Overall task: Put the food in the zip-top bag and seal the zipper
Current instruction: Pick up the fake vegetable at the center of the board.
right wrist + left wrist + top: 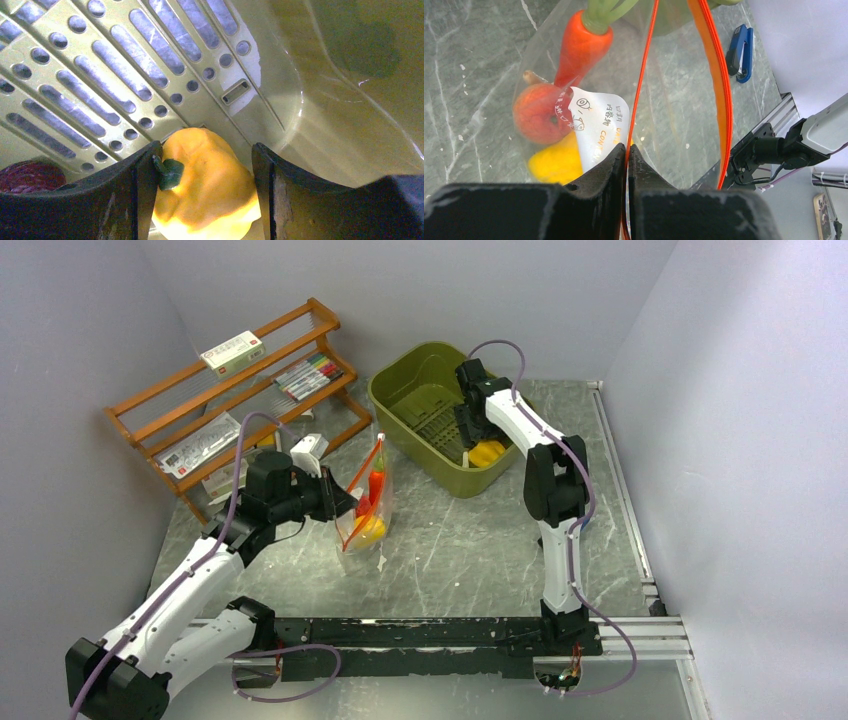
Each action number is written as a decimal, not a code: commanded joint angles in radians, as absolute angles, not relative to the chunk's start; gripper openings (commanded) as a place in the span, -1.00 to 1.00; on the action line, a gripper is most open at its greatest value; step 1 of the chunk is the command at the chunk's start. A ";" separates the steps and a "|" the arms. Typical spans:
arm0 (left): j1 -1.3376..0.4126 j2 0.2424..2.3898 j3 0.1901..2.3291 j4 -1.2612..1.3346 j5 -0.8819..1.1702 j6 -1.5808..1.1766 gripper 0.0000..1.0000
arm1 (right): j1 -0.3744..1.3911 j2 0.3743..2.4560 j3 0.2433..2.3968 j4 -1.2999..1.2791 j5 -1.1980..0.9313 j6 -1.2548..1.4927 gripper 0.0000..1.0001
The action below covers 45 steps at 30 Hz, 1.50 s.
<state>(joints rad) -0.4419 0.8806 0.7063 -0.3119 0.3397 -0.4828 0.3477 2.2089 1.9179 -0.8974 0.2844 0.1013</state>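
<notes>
the left pincer (pixel 345 502) is pressed together on the zipper (pixel 362 468), pinching one side of the red-orange strip and holding the zip-top bag (pixel 366 515) upright on the surface (pixel 480 550), left of its middle. in the left wrist view its fingertips (pixel 616 165) meet on the strip. the strip's other side bows away, so the bag's mouth stands open. inside the bag are a carrot (pixel 581 45) with its green top toward the mouth, a red-orange round fruit (pixel 536 115) and a yellow piece (pixel 554 165) at the bottom, with a white printed label (pixel 601 125) beside them. a blue object (pixel 740 52), perhaps a stapler, lies on the surface beyond the bag.

the right pincer (pixel 468 435) reaches down into the olive-green basket (pixel 415 365), which stands at the far edge of the surface, right of the middle. its fingers (pixel 132 200) are spread on either side of a yellow pepper (pixel 210 190) that rests on the basket's slotted floor near a corner. one finger lies against the pepper's green stem, but i cannot tell whether the pepper is squeezed or only straddled. a wooden rack (pixel 240 390) with markers (pixel 310 375) stands in the far left corner of the surface.
</notes>
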 commanded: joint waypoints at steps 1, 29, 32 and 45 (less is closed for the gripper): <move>-0.437 0.864 0.722 -0.311 0.323 -0.480 -0.86 | 0.342 2.147 1.938 -0.904 0.248 0.113 0.12; -0.437 0.835 0.705 -0.214 0.234 -0.475 -0.77 | 0.344 1.891 1.734 -0.552 0.259 0.124 0.01; -0.437 0.863 0.731 -0.250 0.207 -0.489 -0.82 | 0.344 1.840 1.655 -0.449 0.243 0.126 0.00; -0.437 0.920 0.780 -0.220 0.243 -0.488 -0.55 | 0.344 1.628 1.568 -0.342 0.168 0.145 -0.04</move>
<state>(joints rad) -0.4419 0.8978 0.7460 -0.2558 0.2501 -0.4835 0.3481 1.7233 1.5772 -0.3985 0.1898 0.1242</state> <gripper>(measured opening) 0.205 0.571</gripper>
